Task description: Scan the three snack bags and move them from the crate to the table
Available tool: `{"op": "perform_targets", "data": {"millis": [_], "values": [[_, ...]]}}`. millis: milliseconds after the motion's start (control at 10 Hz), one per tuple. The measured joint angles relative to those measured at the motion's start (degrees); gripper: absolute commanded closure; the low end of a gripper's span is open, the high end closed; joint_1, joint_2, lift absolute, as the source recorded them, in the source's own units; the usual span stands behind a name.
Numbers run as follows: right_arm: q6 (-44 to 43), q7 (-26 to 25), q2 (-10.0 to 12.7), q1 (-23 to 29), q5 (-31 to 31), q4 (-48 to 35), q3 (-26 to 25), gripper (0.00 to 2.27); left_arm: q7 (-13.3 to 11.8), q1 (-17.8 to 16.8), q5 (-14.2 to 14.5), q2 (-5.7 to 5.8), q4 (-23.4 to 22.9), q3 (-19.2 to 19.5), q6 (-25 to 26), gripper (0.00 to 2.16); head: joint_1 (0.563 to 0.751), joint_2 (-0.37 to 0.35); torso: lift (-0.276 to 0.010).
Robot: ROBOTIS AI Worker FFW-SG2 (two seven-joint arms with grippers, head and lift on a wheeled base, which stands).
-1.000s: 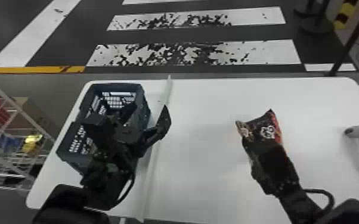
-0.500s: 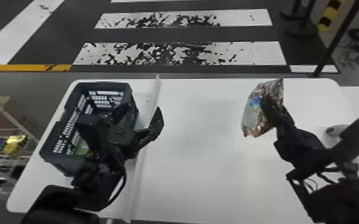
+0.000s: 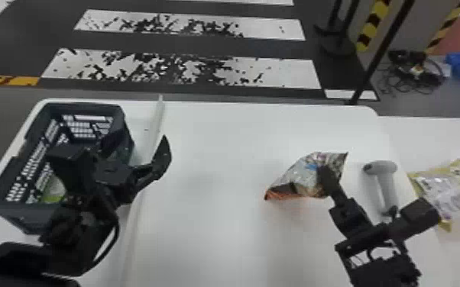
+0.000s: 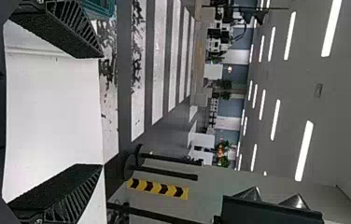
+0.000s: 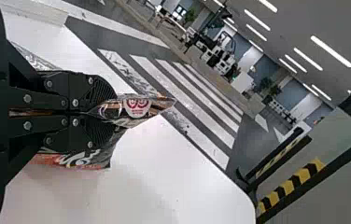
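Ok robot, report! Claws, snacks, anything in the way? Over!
Right claw shut on snack bag. Left claw open by crate. Scanner right of bag, might get bumped.

We hold the left gripper [image 3: 139, 147] with its two fingers spread apart. We extend the right gripper [image 3: 325, 173] forward, its fingers pressed together.

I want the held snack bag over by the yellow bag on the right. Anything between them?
Yes: the grey scanner sits on the table between the snack bag in the right gripper and the yellow bag. Passing above it would probably avoid a knock.
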Motion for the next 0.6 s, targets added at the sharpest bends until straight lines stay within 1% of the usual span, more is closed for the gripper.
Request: {"op": "perform_targets", "data": {"millis": [100, 200, 300, 400, 500, 600], "values": [[-1.67, -0.05, 0.12, 0.95, -0.08, 0.55, -0.20, 1.98, 0.01, -0.38, -0.42, -0.04, 0.39, -0.36, 0.02, 0.03, 0.695, -0.098, -0.062], [-2.18, -0.04, 0.13, 1.97, 0.42, 0.67, -0.57, 0.49, 0.09, -0.67, -0.72, -0.08, 0.90, -0.53, -0.04, 0.03, 0.695, -0.103, -0.062], [-1.71, -0.01, 0.09, 2.59, 2.09, 0.57, -0.94, 0.00, 0.14, -1.05, -0.78, -0.10, 1.37, -0.78, -0.17, 0.03, 0.695, -0.110, -0.062], [0.77, -1.65, 0.07, 2.83, 4.22, -0.01, -1.20, 0.00, 0.51, -1.38, -0.79, -0.10, 1.67, -1.15, -0.21, 0.03, 0.695, -0.111, -0.062], [7.01, -9.02, 0.09, 2.68, 9.18, -1.85, -1.39, 0.02, 0.83, -1.63, -0.82, -0.11, 1.80, -1.54, -0.21, 0.03, 0.695, -0.115, -0.062], [11.38, -13.18, 0.12, 2.35, 14.87, -3.21, -1.06, 0.03, 1.23, -1.69, -0.82, -0.15, 1.80, -1.73, -0.22, 0.03, 0.695, -0.119, -0.062]]}}
